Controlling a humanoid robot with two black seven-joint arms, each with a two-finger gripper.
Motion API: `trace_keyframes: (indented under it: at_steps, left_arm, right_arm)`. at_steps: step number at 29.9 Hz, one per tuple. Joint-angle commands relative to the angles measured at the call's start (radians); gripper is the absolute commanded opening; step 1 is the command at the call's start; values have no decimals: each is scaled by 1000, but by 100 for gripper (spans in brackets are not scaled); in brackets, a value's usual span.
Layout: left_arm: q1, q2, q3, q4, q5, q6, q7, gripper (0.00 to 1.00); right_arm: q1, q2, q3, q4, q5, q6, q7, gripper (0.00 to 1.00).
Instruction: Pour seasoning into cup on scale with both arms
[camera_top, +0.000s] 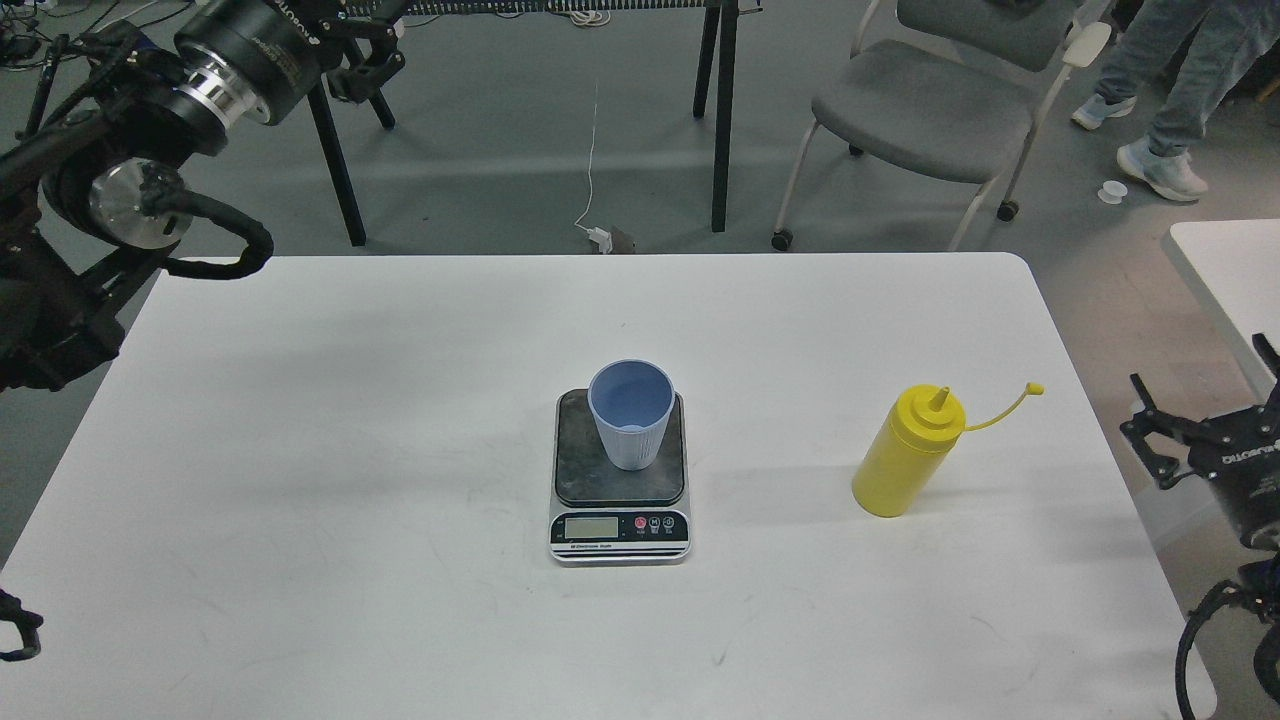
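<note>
A lab or office workroom: grey floor, office chair (925, 105), white table (400, 450), trailing cables (592, 150).

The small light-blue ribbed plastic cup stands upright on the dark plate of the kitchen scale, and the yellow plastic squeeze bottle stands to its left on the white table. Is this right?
Not quite. The head view shows the yellow plastic squeeze bottle standing to the right of the small light-blue ribbed plastic cup, not to its left. The rest holds: the cup stands upright on the dark plate of the kitchen scale, and the bottle is on the white table.
</note>
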Motion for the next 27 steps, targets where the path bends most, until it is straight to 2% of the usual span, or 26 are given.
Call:
trace_keyframes:
  at_steps: [1, 7, 9, 14, 18, 27]
  left_arm:
    - [6, 0, -3, 11, -13, -6, 1, 100]
    - [84, -10, -95, 24, -85, -13, 3, 100]
    - [121, -18, -138, 55, -108, -16, 7, 99]
    - [225, -33, -252, 74, -187, -45, 7, 100]
    - [291, -40, -330, 74, -220, -51, 7, 100]
    - [368, -36, -342, 75, -221, -74, 4, 99]
  right_arm:
    - [174, 8, -16, -169, 13, 0, -31, 98]
    - [410, 105, -30, -375, 75, 0, -163, 98]
    - [486, 142, -30, -439, 76, 0, -182, 98]
    - [621, 232, -33, -591, 65, 0, -186, 99]
    - [684, 286, -54, -654, 64, 0, -183, 99]
    - [718, 295, -122, -653, 62, 0, -177, 99]
